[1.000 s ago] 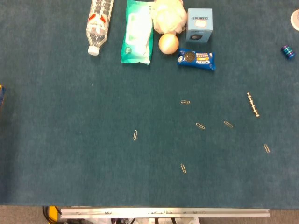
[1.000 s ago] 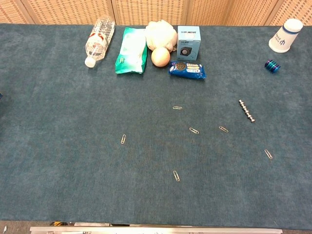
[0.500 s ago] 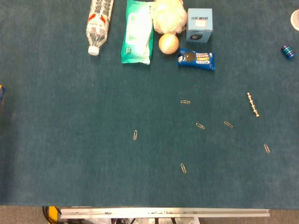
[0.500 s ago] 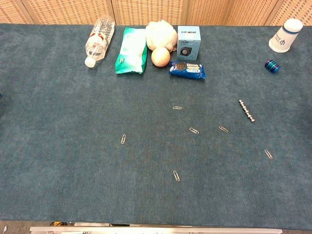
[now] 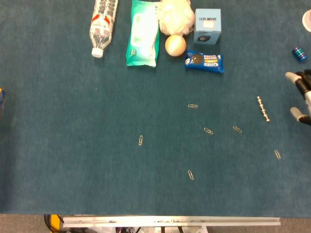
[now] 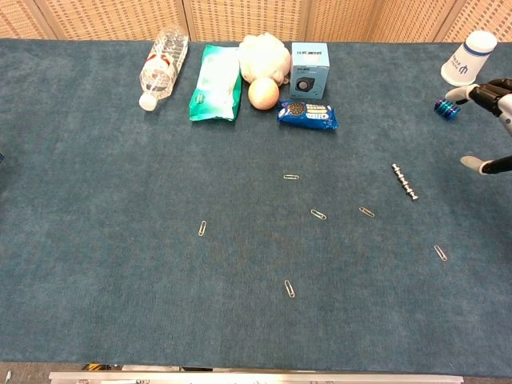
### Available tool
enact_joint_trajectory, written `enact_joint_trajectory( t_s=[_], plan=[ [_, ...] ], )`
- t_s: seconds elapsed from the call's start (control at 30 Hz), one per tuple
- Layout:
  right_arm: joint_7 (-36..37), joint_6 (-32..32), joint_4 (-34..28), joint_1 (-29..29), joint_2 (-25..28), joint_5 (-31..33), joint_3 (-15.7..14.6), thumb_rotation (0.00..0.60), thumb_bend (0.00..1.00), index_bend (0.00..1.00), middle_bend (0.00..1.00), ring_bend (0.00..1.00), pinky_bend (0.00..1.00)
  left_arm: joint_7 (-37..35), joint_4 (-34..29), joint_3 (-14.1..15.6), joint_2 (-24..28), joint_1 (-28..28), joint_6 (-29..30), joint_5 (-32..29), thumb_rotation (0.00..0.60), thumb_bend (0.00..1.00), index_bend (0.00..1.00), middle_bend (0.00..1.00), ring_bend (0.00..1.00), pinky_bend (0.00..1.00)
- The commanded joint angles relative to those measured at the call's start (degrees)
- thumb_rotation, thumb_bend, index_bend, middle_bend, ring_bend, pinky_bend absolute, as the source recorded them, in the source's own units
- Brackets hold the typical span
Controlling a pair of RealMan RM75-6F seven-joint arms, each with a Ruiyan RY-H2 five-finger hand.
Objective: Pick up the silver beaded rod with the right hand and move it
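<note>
Over the blue-green surface (image 5: 73,145), I am reaching my right hand (image 5: 301,97), fingers spread and empty, toward the beaded rod (image 5: 263,108) to grasp it.

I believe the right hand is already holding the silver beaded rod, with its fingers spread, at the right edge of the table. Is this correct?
Not quite. The right hand is at the right edge with fingers spread, but it holds nothing: the silver beaded rod lies on the table, apart from the hand. The head view shows the gap; the chest view agrees.
</note>
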Motion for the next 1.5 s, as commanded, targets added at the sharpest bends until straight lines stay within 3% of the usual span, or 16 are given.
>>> enact_joint_trajectory(
  t_s=[0.03, 1.03, 1.5],
  plan=[
    [-0.98, -1.06, 0.46, 0.89, -0.86, 0.43, 0.26, 0.6, 0.15, 0.24, 0.28, 0.21, 0.39, -0.06, -0.06, -0.06, 0.09, 0.02, -0.01, -0.09, 0.6, 0.42, 0.33, 0.34, 0.25, 0.41],
    [-5.48, -5.23, 2.53, 4.1, -7.59, 5.66, 0.6, 0.6, 0.15, 0.27, 0.28, 0.2, 0.39, -0.83, -0.89, -0.64, 1.23, 0.6, 0.62, -0.98, 0.6, 0.42, 0.35, 0.35, 0.25, 0.41],
    [-6.03, -7.44, 5.51, 4.67, -9.58, 6.09, -1.48, 0.6, 0.14, 0.27, 0.28, 0.19, 0.39, -1.31, -1.21, -0.95, 1.72, 0.95, 1.11, -1.28, 0.6, 0.42, 0.35, 0.35, 0.25, 0.41]
  ],
)
